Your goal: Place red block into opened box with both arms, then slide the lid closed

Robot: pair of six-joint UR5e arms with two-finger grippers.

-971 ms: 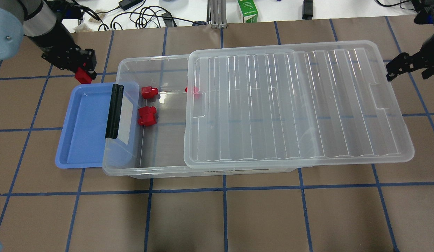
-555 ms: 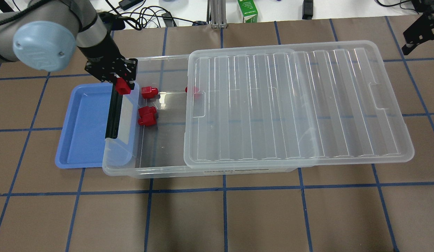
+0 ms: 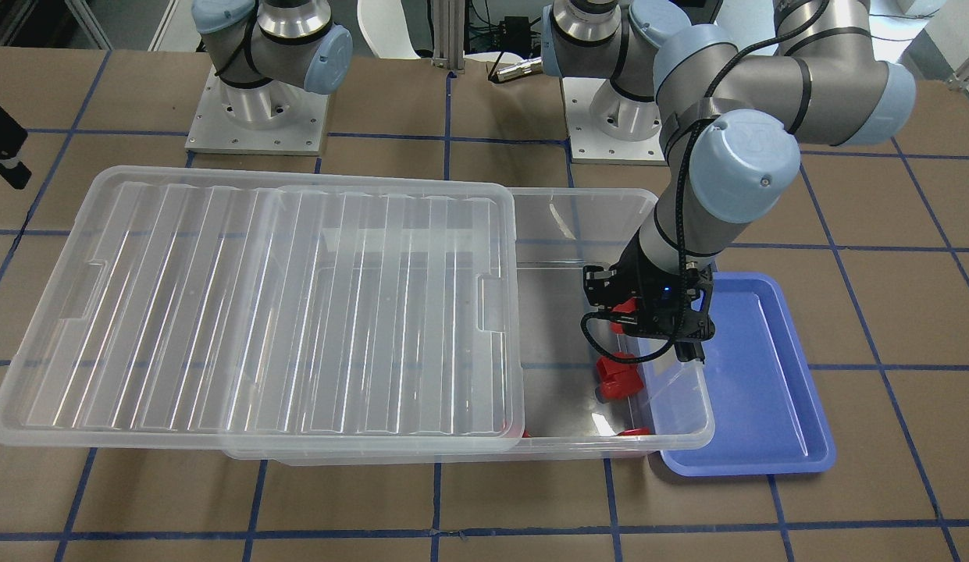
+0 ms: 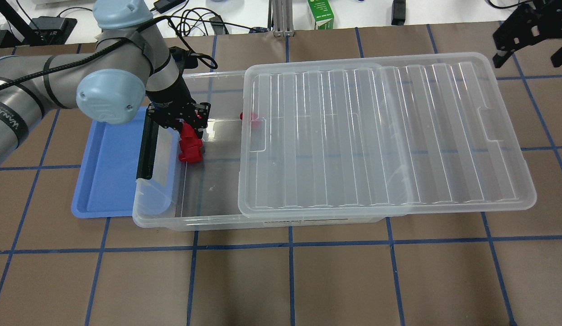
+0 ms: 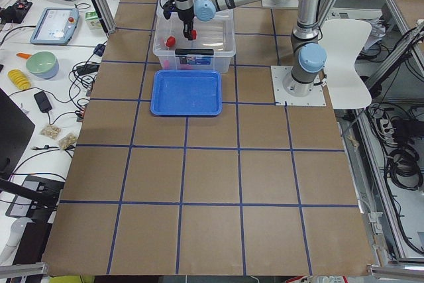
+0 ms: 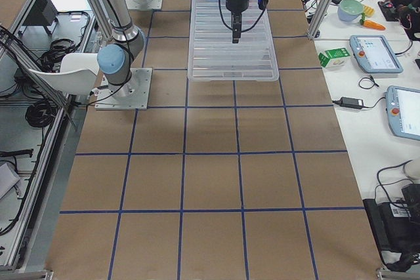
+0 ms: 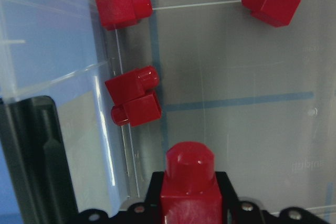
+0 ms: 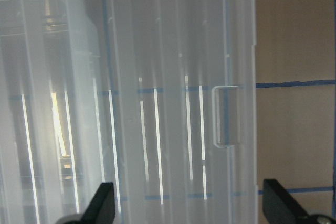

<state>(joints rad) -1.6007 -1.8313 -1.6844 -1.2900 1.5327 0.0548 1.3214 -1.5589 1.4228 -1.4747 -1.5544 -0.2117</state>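
front view: my left gripper (image 3: 648, 316) hangs over the open end of the box (image 3: 586, 195), clamped on the block (image 3: 625, 310); the lid (image 3: 258, 312) covers the rest. overhead: a second ago that gripper was outside the box, past the far corner of the tray (image 4: 104, 181); now it is inside the rim, just above the other blocks (image 4: 190, 154). my right gripper (image 4: 527, 38) has drawn back from the lid's far end and touches nothing. left view: too small to add anything beyond the arm reaching over the box. right view: my right arm hovers above the lid. left wrist: the block sits stub-forward between my fingers, with bare box floor below and four loose blocks ahead. right wrist: my jaws are spread wide with nothing in them, looking down on the lid's notched end. so i judge the carry is done: letting go comes next, and the lid slide is not yet begun.
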